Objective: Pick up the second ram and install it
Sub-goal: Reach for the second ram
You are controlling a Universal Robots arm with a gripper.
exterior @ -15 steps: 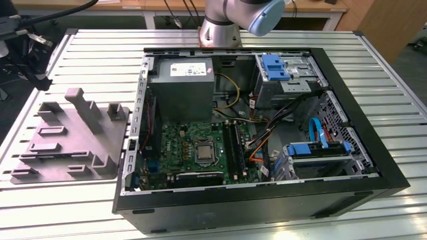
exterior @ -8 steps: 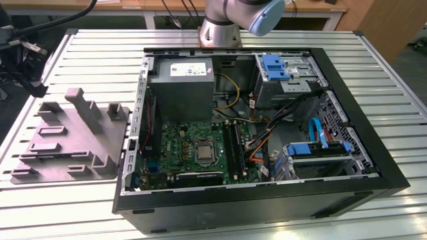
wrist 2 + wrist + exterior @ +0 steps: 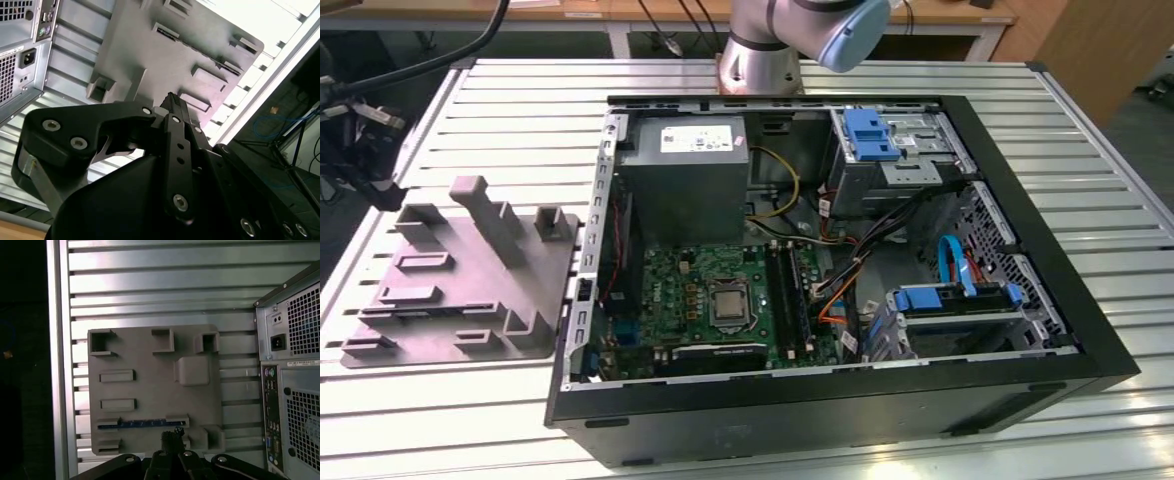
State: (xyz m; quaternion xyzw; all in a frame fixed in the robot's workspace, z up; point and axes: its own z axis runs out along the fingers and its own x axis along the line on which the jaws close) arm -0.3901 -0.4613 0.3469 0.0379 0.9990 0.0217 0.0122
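Observation:
The second ram (image 3: pixel 139 424) shows as a thin dark blue strip standing on edge in a slot of the grey fixture plate (image 3: pixel 145 390). That plate (image 3: pixel 454 290) lies on the table at the exterior view's left of the open computer case (image 3: pixel 827 400). My gripper (image 3: pixel 172 434) hangs above the plate, much higher than the ram and apart from it. Its black fingertips (image 3: pixel 171 98) stand together with nothing between them. The green motherboard (image 3: pixel 707 300) with its long black slots (image 3: pixel 787 290) lies inside the case.
The case's rear panel (image 3: pixel 290 390) with ports and a power socket stands beside the fixture. A grey power-supply box (image 3: pixel 683 160), blue drive brackets (image 3: pixel 870 135) and loose cables (image 3: pixel 854 270) sit inside the case. The slatted metal table's edge rail (image 3: pixel 57 365) runs along the fixture's other side.

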